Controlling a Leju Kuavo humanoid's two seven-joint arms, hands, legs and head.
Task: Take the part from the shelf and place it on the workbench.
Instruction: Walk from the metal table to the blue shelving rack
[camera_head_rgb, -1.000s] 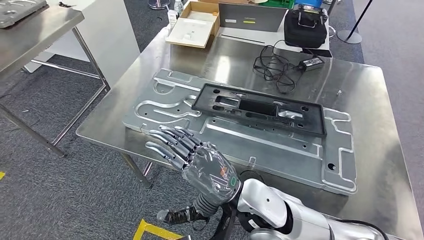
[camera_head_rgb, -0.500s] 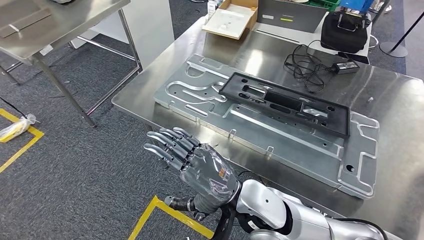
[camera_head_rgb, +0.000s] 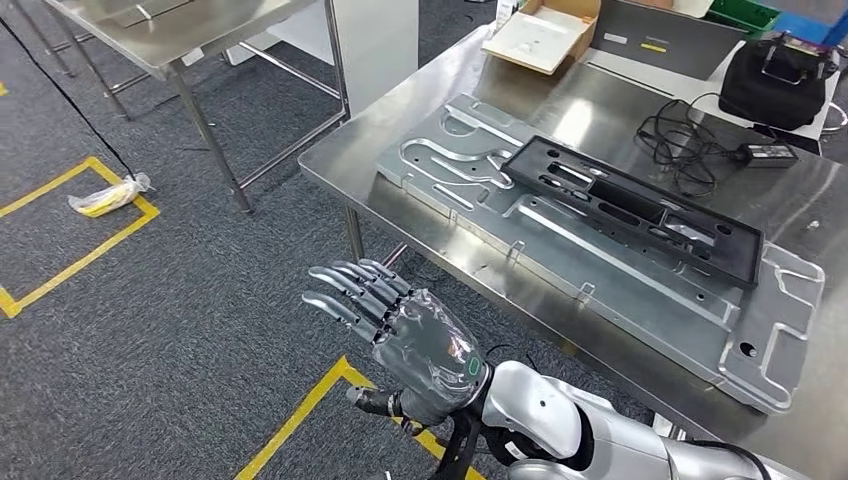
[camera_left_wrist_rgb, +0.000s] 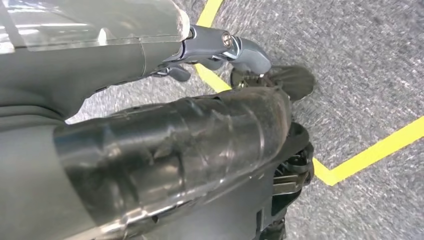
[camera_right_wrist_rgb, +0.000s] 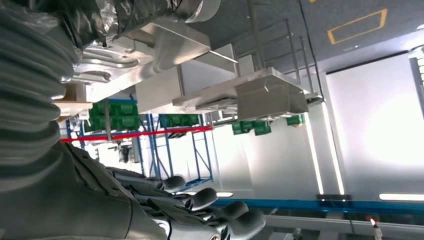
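Note:
A large silver stamped plate (camera_head_rgb: 600, 265) lies flat on the steel workbench (camera_head_rgb: 400, 130). On top of it rests a long black frame part (camera_head_rgb: 640, 205). My right hand (camera_head_rgb: 400, 325) is raised over the floor in front of the bench's near corner, apart from both parts. Its fingers are stretched out and spread, and nothing is in it. The right wrist view shows the same bare fingers (camera_right_wrist_rgb: 200, 205) against the hall. My left hand (camera_left_wrist_rgb: 165, 145) hangs over the grey carpet; I see nothing in it.
A second steel table (camera_head_rgb: 180, 30) stands at the far left. Yellow tape lines (camera_head_rgb: 70, 260) and a small yellow bag (camera_head_rgb: 110, 195) mark the carpet. At the bench's far side are an open cardboard box (camera_head_rgb: 545, 35), a black bag (camera_head_rgb: 775, 85) and a coiled cable (camera_head_rgb: 700, 150).
The whole picture has shifted right: the camera has turned left, bringing more floor into view. My right hand keeps the same spread pose, and the parts on the bench have not moved.

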